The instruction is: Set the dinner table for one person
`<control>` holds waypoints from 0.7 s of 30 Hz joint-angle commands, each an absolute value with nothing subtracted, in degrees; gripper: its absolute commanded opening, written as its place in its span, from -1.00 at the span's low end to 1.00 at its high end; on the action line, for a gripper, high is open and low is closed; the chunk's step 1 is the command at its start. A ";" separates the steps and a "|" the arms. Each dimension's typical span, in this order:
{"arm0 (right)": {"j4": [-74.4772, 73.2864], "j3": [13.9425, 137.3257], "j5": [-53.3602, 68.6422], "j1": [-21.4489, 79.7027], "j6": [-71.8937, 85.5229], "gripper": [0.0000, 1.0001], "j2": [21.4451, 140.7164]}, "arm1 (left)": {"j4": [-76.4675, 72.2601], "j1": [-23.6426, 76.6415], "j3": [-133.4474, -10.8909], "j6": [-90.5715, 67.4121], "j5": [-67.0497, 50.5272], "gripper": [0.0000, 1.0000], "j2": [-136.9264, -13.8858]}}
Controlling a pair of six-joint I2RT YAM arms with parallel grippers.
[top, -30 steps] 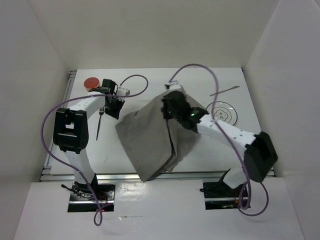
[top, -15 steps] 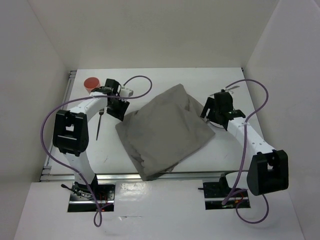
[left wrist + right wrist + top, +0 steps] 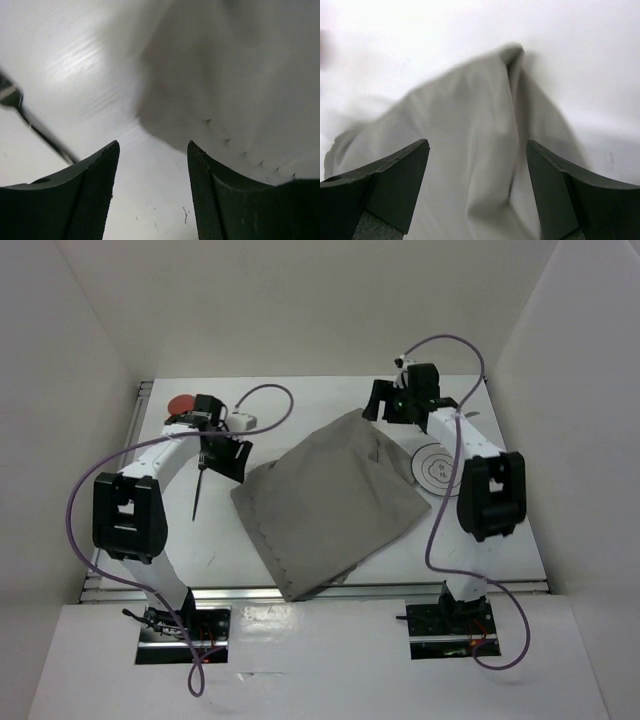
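A grey cloth mat (image 3: 330, 500) lies spread at an angle in the middle of the white dinner table (image 3: 300, 400), with a raised fold near its far corner. My left gripper (image 3: 228, 455) is open just off the mat's left corner, with bare table between its fingers (image 3: 100, 190). The left wrist view shows that mat corner (image 3: 240, 100) and a fork (image 3: 35, 125). My right gripper (image 3: 375, 405) is open by the mat's far corner, and the mat's fold (image 3: 485, 165) lies below its spread fingers (image 3: 395, 175). Neither gripper holds anything.
A fork (image 3: 200, 480) lies left of the mat beside my left gripper. A red cup (image 3: 182, 405) stands at the far left corner. A white patterned plate (image 3: 440, 468) sits right of the mat, partly under my right arm. Metal rails run along the left and near edges.
Both grippers have opened, and the mat went from folded over to spread out. My right arm swung out to the right, then to the mat's far corner.
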State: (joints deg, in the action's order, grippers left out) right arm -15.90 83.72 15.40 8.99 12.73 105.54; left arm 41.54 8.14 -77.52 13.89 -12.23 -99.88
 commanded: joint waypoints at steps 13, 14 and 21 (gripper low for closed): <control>-14.77 106.70 29.96 8.35 6.33 0.72 129.29 | 43.25 -0.79 -66.62 1.59 -39.54 0.30 -108.36; -14.24 105.22 30.67 8.35 6.33 0.72 129.29 | 42.63 -0.79 -66.62 0.54 -39.55 0.32 -108.98; -12.13 102.12 31.20 8.35 6.33 0.70 128.67 | 37.19 -5.36 -66.53 -1.93 -39.37 0.32 -112.32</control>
